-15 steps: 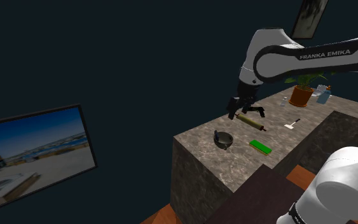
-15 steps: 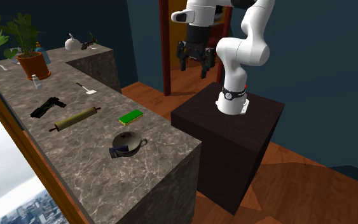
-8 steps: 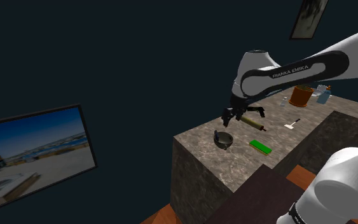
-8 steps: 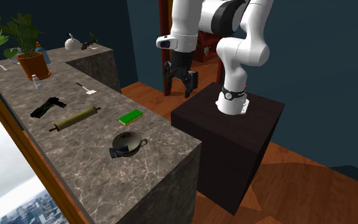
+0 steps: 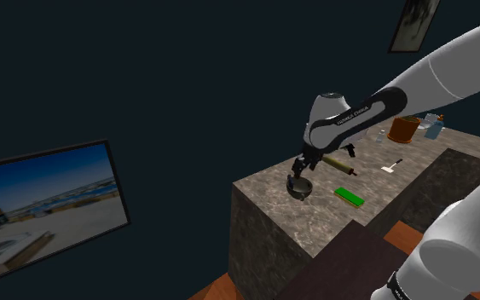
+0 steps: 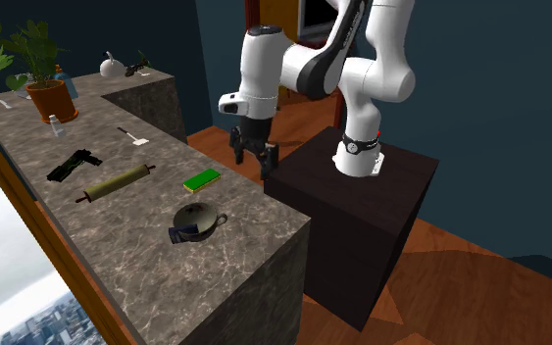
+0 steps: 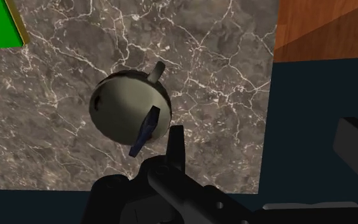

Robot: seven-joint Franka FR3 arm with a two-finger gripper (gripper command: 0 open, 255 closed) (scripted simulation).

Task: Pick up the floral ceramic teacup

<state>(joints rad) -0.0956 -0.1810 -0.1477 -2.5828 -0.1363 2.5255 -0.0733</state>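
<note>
Tool (image 6: 252, 157) is open, fingers well apart with nothing between them. It points down at the counter (image 6: 229, 270), which is dark marble with white veining.

Teacup (image 6: 195, 220) sits on the counter near its end, away from the other items. It's rendered dull grey-green, with a short stub handle and a dark blue piece at its side. In the wrist view it looks like a rounded dome (image 7: 128, 113) just ahead of one black finger (image 7: 176, 145), apart from it. In the shoulder view the tool (image 5: 297, 170) hangs right over the cup (image 5: 298, 188). No contact that I can see.

Green block (image 6: 202, 179) lies flat beside the cup, toward the counter edge that faces the stand (image 6: 362, 196). Rolling pin (image 6: 117, 182) lies past the cup, and a black pistol (image 6: 73, 164) is just beyond it. Further along are a small spatula (image 6: 132, 137) and a potted plant (image 6: 38, 73) in an orange pot. Floor (image 6: 460, 284) is wood.
</note>
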